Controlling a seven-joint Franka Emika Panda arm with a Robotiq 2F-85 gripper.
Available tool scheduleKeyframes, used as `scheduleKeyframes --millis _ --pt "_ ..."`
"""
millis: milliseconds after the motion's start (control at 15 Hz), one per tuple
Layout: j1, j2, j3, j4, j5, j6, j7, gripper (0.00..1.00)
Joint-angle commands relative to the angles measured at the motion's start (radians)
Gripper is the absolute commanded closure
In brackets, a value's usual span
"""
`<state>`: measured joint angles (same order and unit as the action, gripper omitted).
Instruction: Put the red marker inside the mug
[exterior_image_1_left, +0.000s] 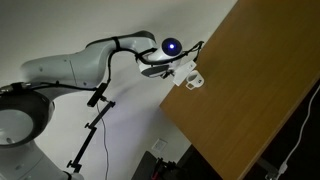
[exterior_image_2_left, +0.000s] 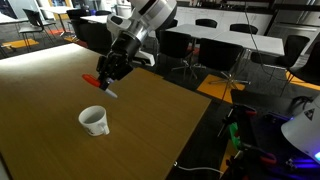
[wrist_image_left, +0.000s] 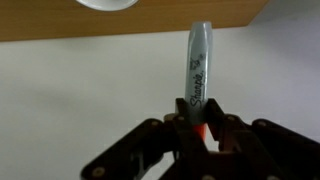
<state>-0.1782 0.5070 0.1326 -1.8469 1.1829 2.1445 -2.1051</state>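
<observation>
In an exterior view the arm reaches out to the table (exterior_image_1_left: 262, 95), its gripper (exterior_image_1_left: 186, 74) near the edge; I can't pick out the marker there.

In an exterior view the gripper (exterior_image_2_left: 108, 72) is clamped on the red marker (exterior_image_2_left: 101, 83), held tilted in the air above the table (exterior_image_2_left: 150, 135). The mug (exterior_image_2_left: 94, 120) stands upright nearby, a little lower in the picture, not touching it.

In the wrist view the fingers (wrist_image_left: 216, 125) pinch the red marker (wrist_image_left: 199, 65) near its middle, its barrel jutting free, with the mug (wrist_image_left: 105, 3) rim at the top. It looks light, stiff and smooth, likely to swivel in so narrow a pinch, though the free end should enter first.
</observation>
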Motion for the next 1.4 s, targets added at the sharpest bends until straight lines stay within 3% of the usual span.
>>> scheduleKeyframes --millis 0,200,600,1333 --pt "0.025 0.049 -0.028 0.065 0.081 -0.020 -0.049 0.94" --pt "0.044 0.094 -0.037 0.110 0.141 0.014 -0.053 0.94" --pt "0.090 0.183 -0.064 0.189 0.143 0.058 -0.042 0.94" --pt "0.093 0.306 -0.055 0.284 0.170 0.131 -0.060 0.94"
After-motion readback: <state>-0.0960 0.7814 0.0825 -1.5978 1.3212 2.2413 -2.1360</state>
